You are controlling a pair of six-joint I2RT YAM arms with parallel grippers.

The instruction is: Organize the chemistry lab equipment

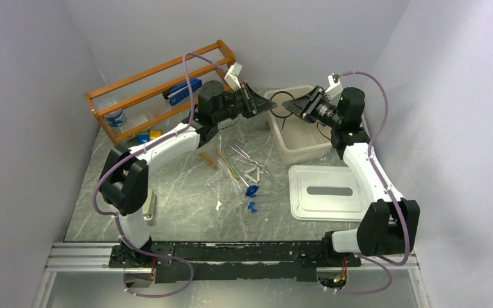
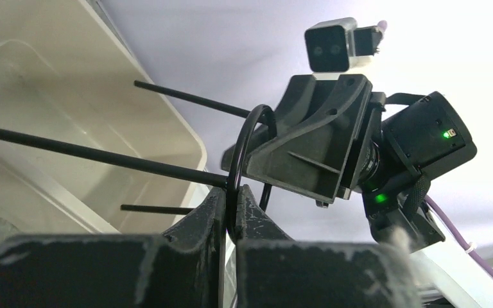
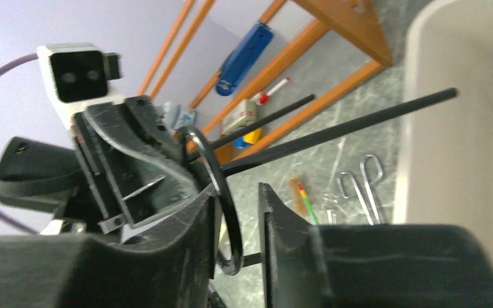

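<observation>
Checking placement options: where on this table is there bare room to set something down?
Bare: the strip between the scattered small items and the near rail, left of the lid. Crowded: mid-table around the tweezers, and in front of the wooden rack.

I see a white bin [image 1: 298, 153]; its lid [image 1: 308, 206] lies just in front, a blue stapler [image 1: 183, 91] well left (farther back), a beige oblong bar [image 1: 148, 205] far front-left.

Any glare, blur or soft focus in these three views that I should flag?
Top external: evenly lit, no strong glare, but the small items are tiny. Left wrist: upper right blown out white; left gripper's fingers soft, black wire ring stand crisp. Right wrist: blurred throughout, blue stapler and right gripper's fingers smeared.
</observation>
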